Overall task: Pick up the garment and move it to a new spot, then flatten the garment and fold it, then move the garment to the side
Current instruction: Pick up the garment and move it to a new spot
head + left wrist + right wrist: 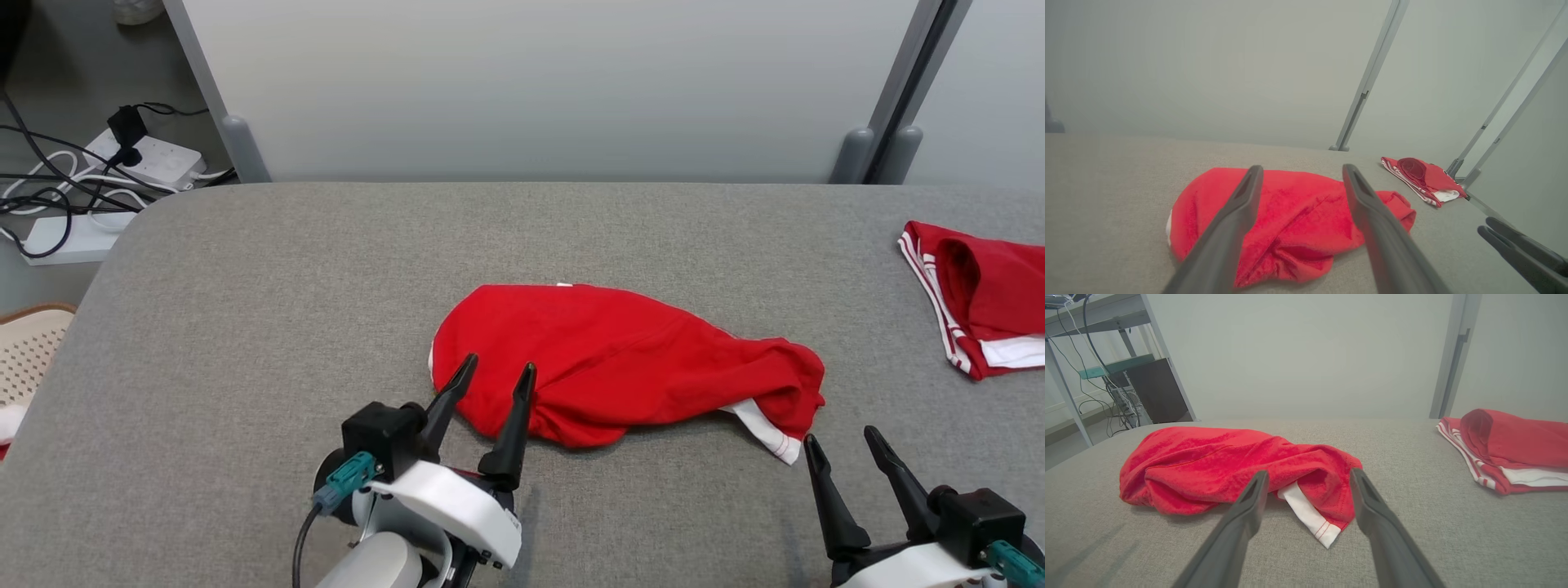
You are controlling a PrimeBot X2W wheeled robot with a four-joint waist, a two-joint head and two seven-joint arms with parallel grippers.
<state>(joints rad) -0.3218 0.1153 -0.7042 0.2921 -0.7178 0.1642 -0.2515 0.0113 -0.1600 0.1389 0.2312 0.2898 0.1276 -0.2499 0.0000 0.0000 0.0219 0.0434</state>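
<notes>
head view: the red garment [620, 363] is seen crumpled in a heap near the middle of the grey desk [286, 286], closer to the far edge than the near edge. a white hem [763, 429] is shown at its right end. the left pincer [500, 363] is placed at the garment's left end, released, jaws spread, nothing gripped; contact with the cloth cannot be told. the right pincer [839, 436] is also released, set just beside the white hem toward the near edge, apart from the cloth. a folded red garment [992, 302] with white stripes is laid at the desk's right edge. power strips [151, 159] and cables are seen on the floor past the far left corner.

left wrist view: the left pincer [1302, 168] is seen wide apart with the garment [1298, 216] framed between and below the fingers [1237, 212]. the folded red garment [1425, 179] is seen toward the far right corner. the right pincer [1485, 225] is caught at the lower right.

right wrist view: the right pincer [1308, 472] is spread, empty, aimed at the white hem [1310, 518], which is laid flat on the desk [1412, 522] between the fingers. the garment [1208, 465] is stretched away to the left. the folded red garment [1515, 453] is set well apart at the right edge. a shelf rack [1106, 367] is seen beyond the desk.
</notes>
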